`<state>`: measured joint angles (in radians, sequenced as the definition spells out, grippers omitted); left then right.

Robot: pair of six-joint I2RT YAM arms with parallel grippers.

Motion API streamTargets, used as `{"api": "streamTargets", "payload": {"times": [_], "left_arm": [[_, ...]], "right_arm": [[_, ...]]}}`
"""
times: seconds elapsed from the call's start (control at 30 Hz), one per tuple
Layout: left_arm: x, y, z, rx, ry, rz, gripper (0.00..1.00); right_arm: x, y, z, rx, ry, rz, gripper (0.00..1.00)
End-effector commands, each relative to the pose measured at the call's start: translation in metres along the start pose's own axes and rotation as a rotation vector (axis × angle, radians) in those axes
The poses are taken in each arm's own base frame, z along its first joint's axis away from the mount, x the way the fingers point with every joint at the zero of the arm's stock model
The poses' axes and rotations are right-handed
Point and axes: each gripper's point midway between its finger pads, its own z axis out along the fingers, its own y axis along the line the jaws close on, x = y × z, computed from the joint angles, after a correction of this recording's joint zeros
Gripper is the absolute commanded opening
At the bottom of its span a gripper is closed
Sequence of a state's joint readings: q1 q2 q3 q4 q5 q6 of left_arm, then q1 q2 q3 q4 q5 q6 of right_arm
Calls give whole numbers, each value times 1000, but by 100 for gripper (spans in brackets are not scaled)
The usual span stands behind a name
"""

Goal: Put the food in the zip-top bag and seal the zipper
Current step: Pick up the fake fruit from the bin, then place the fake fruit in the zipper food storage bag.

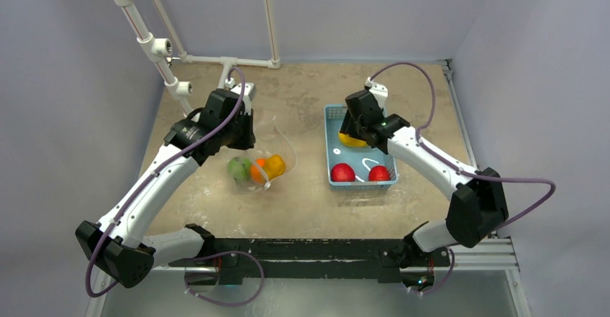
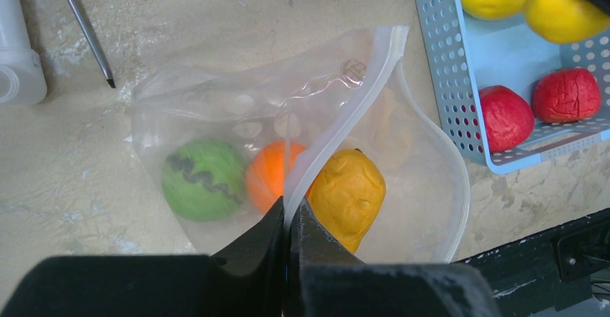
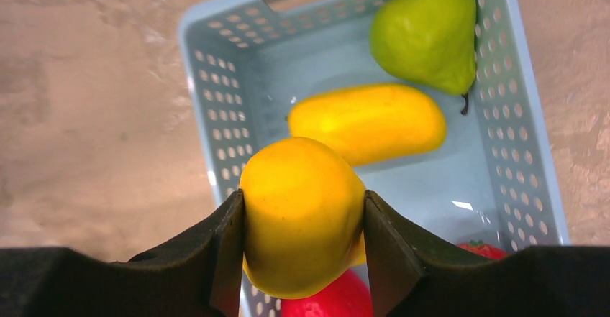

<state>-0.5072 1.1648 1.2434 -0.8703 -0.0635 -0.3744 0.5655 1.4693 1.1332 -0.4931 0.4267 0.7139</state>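
— So, where are your arms?
— My left arm reaches out over the left side of the table, bent at the elbow. The left gripper points down at the bag. My right arm reaches to the basket, and the right gripper hangs over it.
— What are your fingers doing?
— The left ones are pressed together on the zipper, pinching one lip of the bag. The right ones are clamped on a round yellow fruit, one on each side.
— How does the bag look?
— It is clear and crinkly. It lies on the table, left of the basket. Its mouth gapes open, and the other lip bows out toward the basket.
— What is in it?
— A striped green fruit and an orange fruit, touching, deep inside. A dark yellow fruit sits just beside them at the mouth.
— And the basket?
— A long yellow fruit, a green pear and two red fruits.
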Motion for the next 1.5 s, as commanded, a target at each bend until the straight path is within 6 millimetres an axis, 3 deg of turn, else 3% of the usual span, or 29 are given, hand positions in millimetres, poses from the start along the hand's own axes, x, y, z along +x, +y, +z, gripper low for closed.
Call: {"api": "streamTargets", "payload": {"times": [0.0, 0.27, 0.43, 0.57, 0.7, 0.8, 0.93, 1.1, 1.47], "left_arm": [[-14, -6, -2, 20, -53, 0, 0], [-15, -7, 0, 23, -47, -5, 0], [-17, -9, -1, 27, -50, -10, 0], [-17, -10, -1, 33, -47, -13, 0], [-18, -12, -2, 43, -46, -13, 0], [-18, -13, -2, 46, -42, -13, 0], [-19, -13, -3, 47, -45, -14, 0], [-18, -13, -5, 47, -42, -14, 0], [-17, -14, -8, 54, -39, -12, 0]], "right_arm": [[-44, 25, -35, -129, -90, 6, 0], [-88, 83, -110, -502, -203, -49, 0], [-102, 114, -166, -751, -274, -116, 0], [-98, 135, -200, -913, -303, -178, 0], [-81, 163, -231, -1036, -312, -248, 0], [-67, 183, -243, -1088, -301, -287, 0], [-51, 203, -249, -1136, -293, -341, 0], [-28, 220, -234, -1128, -250, -393, 0], [18, 240, -171, -995, -141, -432, 0]]}}
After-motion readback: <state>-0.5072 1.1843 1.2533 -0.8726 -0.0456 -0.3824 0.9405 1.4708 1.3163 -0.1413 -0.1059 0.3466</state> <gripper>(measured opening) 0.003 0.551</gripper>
